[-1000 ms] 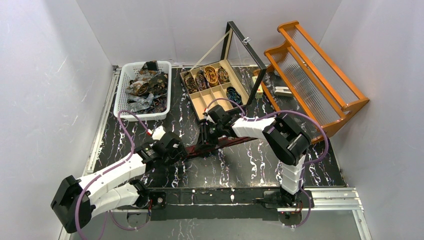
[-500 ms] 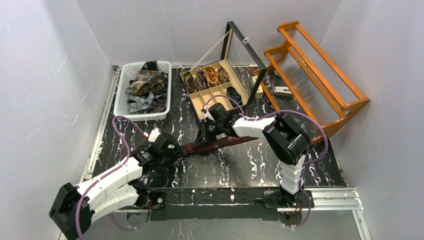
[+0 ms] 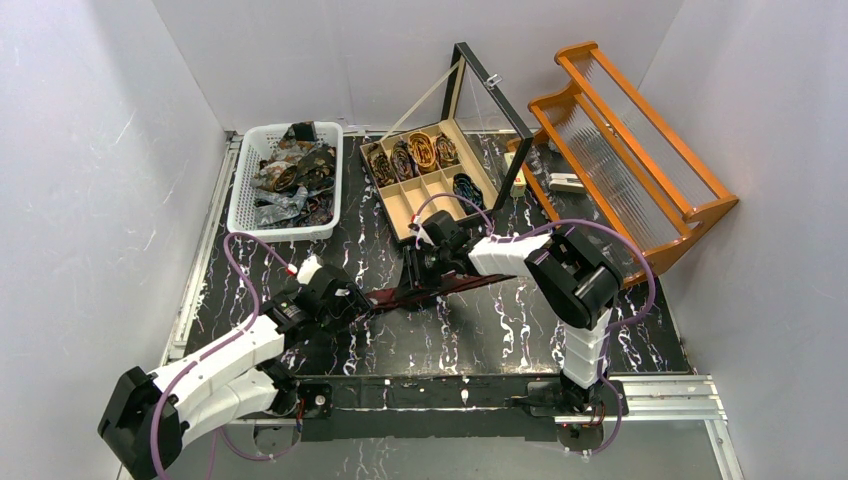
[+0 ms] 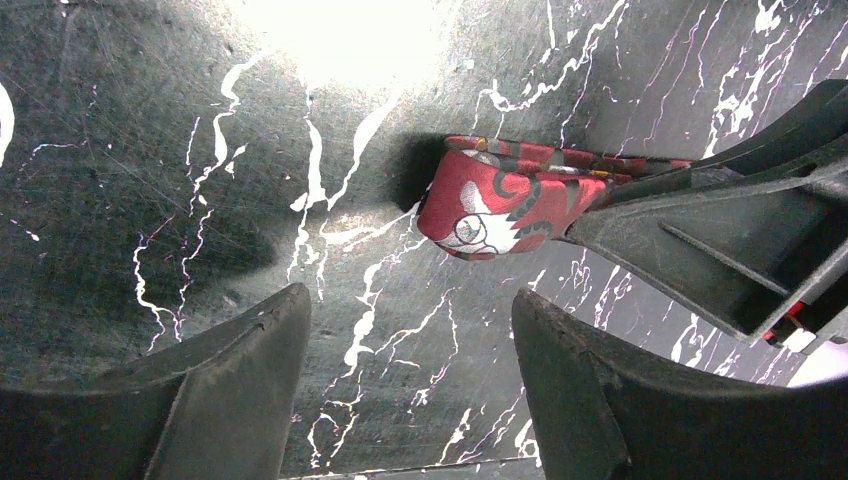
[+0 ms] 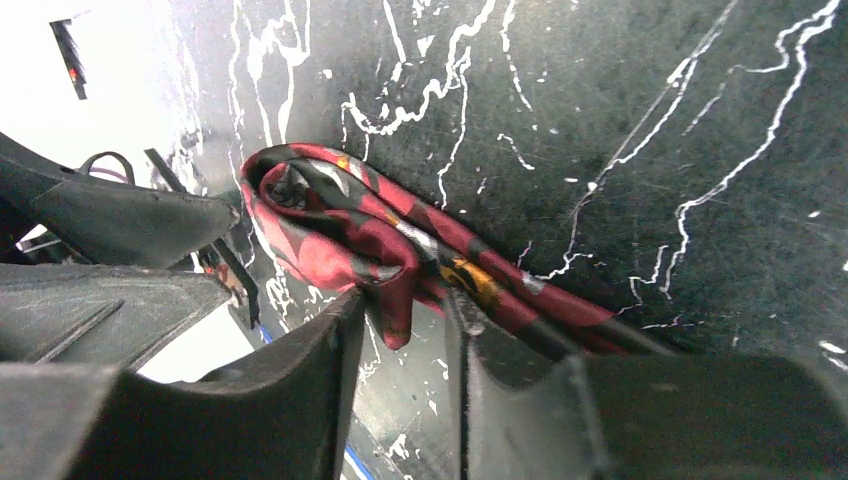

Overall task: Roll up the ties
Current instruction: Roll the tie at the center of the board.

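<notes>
1. Where the two arms meet at mid-table, a red tie point(image 3: 388, 296) lies on the black, white-veined table point(image 3: 480, 330). Its strip runs flat toward the right, and its left end is turned over into a loop point(image 4: 490, 205).
2. Left gripper point(image 4: 410, 310): the jaws stand wide apart with nothing between them, and the looped end sits just ahead of the fingertips.
3. Right gripper point(image 5: 400, 310): the jaws are narrowly apart over the strip just behind the loop. A fold of cloth hangs in the gap, and I cannot tell whether it is pinched.
4. Pattern: black swirls on red, with white and gold marks point(image 5: 340, 225).
5. Background: a white basket point(image 3: 240, 205) of loose ties point(image 3: 290, 175) stands at the back left. An open wooden box point(image 3: 400, 215) holds rolled ties point(image 3: 422, 150) in its far row. An orange rack point(image 3: 640, 130) stands on the right.
</notes>
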`<action>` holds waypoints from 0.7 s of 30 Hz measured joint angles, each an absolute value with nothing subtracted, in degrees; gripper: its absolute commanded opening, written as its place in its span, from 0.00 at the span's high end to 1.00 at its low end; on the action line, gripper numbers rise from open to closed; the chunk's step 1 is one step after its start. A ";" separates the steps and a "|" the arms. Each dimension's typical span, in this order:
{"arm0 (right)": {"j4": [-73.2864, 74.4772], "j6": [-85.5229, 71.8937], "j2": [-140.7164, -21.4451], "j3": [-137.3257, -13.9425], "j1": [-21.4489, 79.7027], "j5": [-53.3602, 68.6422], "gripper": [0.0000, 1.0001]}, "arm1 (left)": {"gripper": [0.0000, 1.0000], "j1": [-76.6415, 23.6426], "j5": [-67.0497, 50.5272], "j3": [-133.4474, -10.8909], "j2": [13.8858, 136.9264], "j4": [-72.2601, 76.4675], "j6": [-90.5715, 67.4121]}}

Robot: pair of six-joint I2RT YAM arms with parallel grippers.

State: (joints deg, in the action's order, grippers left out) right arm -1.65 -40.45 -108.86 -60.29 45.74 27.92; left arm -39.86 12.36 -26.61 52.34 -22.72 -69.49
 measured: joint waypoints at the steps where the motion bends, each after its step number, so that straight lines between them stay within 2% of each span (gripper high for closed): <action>1: -0.93 -39.94 -108.86 -60.45 45.74 27.66 0.48 | 0.30 -39.86 12.36 -26.61 52.29 -22.72 -69.49; 5: 2.55 -36.56 -107.24 -61.82 45.78 26.04 0.34 | 0.30 -39.86 12.38 -26.59 51.68 -22.79 -69.52; 12: 7.46 -25.76 -98.48 -61.82 45.65 21.47 0.25 | 0.29 -39.83 13.52 -26.72 50.00 -26.44 -69.43; 14: 6.76 -20.95 -96.60 -61.78 45.69 21.50 0.09 | 0.29 -39.81 14.33 -27.24 49.54 -28.36 -69.25; 15: 5.23 -18.09 -95.94 -61.30 45.78 21.78 0.06 | 0.29 -39.81 14.61 -27.53 49.34 -29.06 -69.21; 21: -9.47 2.57 -92.90 -50.52 47.83 24.97 0.03 | 0.28 -39.81 15.92 -28.77 47.68 -32.03 -68.77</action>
State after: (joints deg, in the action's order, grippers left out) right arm -9.47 2.57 -92.90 -50.52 47.83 24.97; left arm -39.81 15.92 -28.77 47.68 -32.03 -68.77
